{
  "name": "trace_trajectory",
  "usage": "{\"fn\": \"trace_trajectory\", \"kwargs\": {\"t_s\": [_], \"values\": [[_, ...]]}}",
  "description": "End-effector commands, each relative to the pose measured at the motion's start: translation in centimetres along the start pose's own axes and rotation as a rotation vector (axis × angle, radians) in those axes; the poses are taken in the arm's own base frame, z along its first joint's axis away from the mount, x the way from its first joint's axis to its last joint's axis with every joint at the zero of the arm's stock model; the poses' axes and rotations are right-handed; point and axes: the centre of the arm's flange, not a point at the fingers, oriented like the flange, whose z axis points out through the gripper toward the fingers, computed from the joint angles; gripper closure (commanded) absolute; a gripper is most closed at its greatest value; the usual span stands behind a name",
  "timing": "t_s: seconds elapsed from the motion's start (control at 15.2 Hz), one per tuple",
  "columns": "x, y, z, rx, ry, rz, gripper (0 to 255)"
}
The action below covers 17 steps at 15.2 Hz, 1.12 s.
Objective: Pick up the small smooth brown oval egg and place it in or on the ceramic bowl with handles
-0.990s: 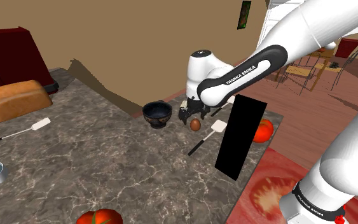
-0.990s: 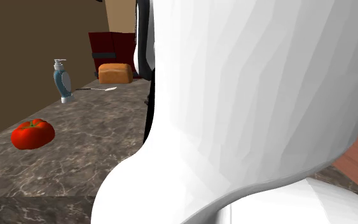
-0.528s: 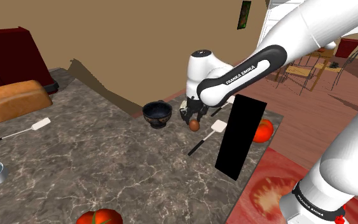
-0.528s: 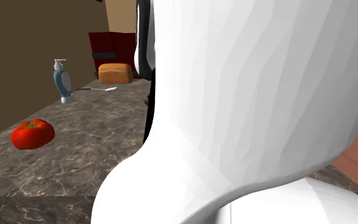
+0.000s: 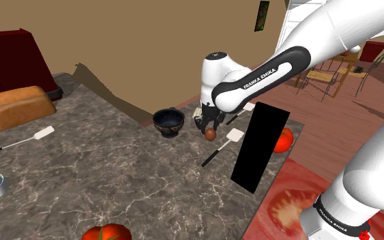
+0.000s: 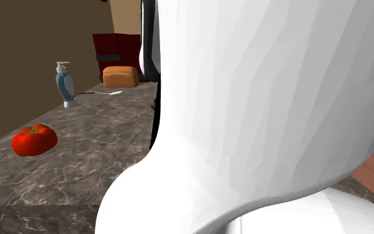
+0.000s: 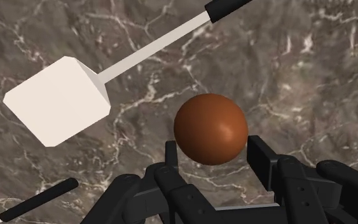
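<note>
Small smooth brown oval egg (image 7: 210, 127) sits on grey marbled counter (image 5: 115, 177) at approx. 4 o'clock of dark handled bowl (image 5: 168, 123) in shoulder view, w/ black fingers (image 7: 260, 153) parted narrowly either side of it, no firm grip evident, white square-bladed spatula (image 7: 56, 98) just beside.

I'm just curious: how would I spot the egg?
On the marble counter, find the dark bowl with handles. Just beside it, next to a white spatula, is the egg: small, smooth and brown, where the tomato nearby is red.
</note>
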Motion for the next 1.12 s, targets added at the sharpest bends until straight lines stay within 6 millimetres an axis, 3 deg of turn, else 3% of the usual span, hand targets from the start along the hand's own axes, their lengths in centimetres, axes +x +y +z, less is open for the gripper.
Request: {"fn": "trace_trajectory", "kwargs": {"t_s": [0.0,1.06], "values": [[0.0,0.1,-0.7,-0.004,-0.005,-0.002,255],[1.1,0.8,-9.1,-0.004,-0.005,-0.002,255]]}}
